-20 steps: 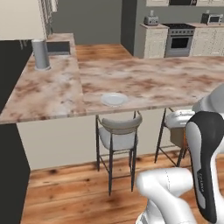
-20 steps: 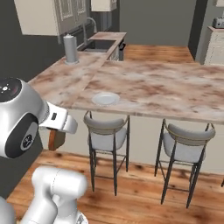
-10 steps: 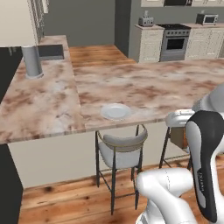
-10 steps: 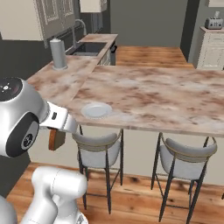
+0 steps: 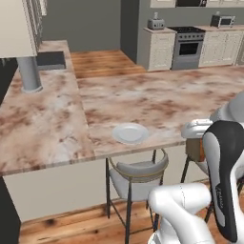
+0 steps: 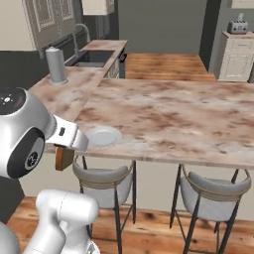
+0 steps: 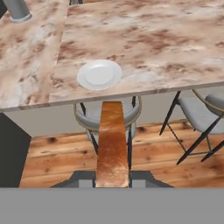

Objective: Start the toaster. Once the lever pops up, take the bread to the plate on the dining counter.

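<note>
Where the left base view looks across the dining counter, the plate lies flat near the slab's near edge, at about 9 o'clock from the white arm's forearm. A stool stands tucked under the edge directly below the plate. At 10 o'clock from the plate a grey cylinder stands upright on the side arm of the counter. Far back, at 1 o'clock, the toaster sits on a cream cabinet beside the stove.

Right base view — the plate again lies close to the counter's near edge, with the bread held low at its 8 o'clock, off the slab and below its rim. Two stools stand under the overhang; the nearer one is below the plate. The grey cylinder stands at 11 o'clock, near the sink.

Hand view — the gripper is clamped on the bread, which rises edge-on from between the fingers toward 12 o'clock. The plate lies beyond the slice's far end, well apart from it, on the counter.
</note>
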Motion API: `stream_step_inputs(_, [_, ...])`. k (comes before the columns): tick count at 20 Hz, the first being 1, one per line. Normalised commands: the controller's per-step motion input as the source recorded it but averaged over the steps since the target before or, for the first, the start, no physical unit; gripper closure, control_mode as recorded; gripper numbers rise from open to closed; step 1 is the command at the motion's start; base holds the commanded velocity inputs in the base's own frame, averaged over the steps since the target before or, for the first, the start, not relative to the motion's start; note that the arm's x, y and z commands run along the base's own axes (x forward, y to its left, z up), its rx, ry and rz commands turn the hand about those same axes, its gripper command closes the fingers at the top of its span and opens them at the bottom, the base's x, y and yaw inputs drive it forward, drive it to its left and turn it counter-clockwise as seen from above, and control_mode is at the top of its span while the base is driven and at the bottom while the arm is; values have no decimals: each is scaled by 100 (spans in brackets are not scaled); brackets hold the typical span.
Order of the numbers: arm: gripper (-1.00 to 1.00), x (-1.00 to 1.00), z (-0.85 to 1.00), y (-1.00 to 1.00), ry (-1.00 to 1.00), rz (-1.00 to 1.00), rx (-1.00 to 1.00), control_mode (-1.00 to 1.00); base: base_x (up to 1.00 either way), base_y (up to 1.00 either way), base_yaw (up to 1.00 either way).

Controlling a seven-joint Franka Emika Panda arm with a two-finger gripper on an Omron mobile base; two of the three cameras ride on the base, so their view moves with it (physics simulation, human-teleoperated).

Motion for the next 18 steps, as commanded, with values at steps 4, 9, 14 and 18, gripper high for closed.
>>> stream_step_inputs(4, [100,0,0,0,0,0,0,100,33,39,-1])
stream_step_inputs(9, [100,0,0,0,0,0,0,100,24,43,0])
stream_step_inputs(14, [100,0,0,0,0,0,0,100,41,24,0])
stream_step_inputs(18, [100,0,0,0,0,0,0,100,49,9,0])
